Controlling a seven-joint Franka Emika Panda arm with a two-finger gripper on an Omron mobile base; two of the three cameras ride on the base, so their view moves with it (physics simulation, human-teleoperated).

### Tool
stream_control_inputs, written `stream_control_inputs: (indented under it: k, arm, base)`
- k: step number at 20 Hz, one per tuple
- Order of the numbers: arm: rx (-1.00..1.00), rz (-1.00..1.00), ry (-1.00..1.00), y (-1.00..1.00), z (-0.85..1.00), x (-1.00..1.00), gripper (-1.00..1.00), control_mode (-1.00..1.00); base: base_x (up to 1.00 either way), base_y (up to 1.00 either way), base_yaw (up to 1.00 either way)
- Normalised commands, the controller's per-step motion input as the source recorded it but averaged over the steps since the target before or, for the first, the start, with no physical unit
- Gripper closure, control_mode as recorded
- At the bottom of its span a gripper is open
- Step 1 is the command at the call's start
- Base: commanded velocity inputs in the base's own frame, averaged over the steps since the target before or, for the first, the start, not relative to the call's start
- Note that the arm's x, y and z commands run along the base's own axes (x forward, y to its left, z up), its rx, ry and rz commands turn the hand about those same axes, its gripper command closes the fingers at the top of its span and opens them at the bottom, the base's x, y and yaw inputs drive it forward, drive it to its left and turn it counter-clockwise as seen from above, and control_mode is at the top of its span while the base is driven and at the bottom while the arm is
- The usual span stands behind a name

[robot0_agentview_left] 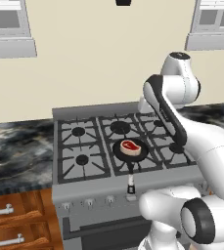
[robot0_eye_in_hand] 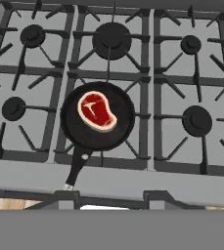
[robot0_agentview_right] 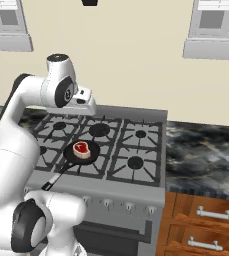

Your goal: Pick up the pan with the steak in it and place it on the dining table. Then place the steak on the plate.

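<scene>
Six burners sit under the grey grates of the stove [robot0_agentview_left: 84, 141], and the pan [robot0_agentview_left: 131, 150] rests on the front middle one, its long thin handle reaching out over the stove's front edge toward the knobs [robot0_agentview_left: 89, 202]. The steak [robot0_agentview_left: 130, 146] lies flat inside the pan, red centre up, a little toward the far side of the pan's floor. In the hand view the pan [robot0_eye_in_hand: 98, 117] and the steak [robot0_eye_in_hand: 97, 110] lie below the camera, slightly left of middle, with the handle running down to the silvery tip at the stove's front rim. The white arm bends high above the stove, and its hand [robot0_agentview_right: 83, 101] hangs over the middle of the grates, well apart from the pan [robot0_agentview_right: 81, 152]. The fingers are too hidden to tell whether they stand apart or together. Dark marbled counter [robot0_agentview_right: 206, 152] flanks the stove on both sides, over brown wooden drawers [robot0_agentview_right: 206, 220].
</scene>
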Motion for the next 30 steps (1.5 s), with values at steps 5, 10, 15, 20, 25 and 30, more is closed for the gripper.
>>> stream_control_inputs:
  k: [5,10,15,20,25,30]
  arm:
    - [0.0,0.01,-0.01,0.0,0.0,-0.26,-1.0,-1.0]
    - [0.0,0.03,-0.06,0.02,-0.04,-0.51,-1.0,-1.0]
    - [0.01,0.02,-0.03,0.16,-0.12,-0.28,-1.0,-1.0]
    - [0.03,0.0,0.0,0.17,-0.21,-0.07,-1.0,-1.0]
    - [0.01,0.0,0.0,0.15,-0.35,-0.09,-1.0,-1.0]
    - [0.0,-0.03,0.0,0.14,-0.42,-0.06,-1.0,-1.0]
  base:
    - [0.0,0.0,0.0]
    - [0.0,0.0,0.0]
    - [0.0,0.0,0.0]
    - [0.0,0.0,0.0]
    - [0.0,0.0,0.0]
    - [0.0,0.0,0.0]
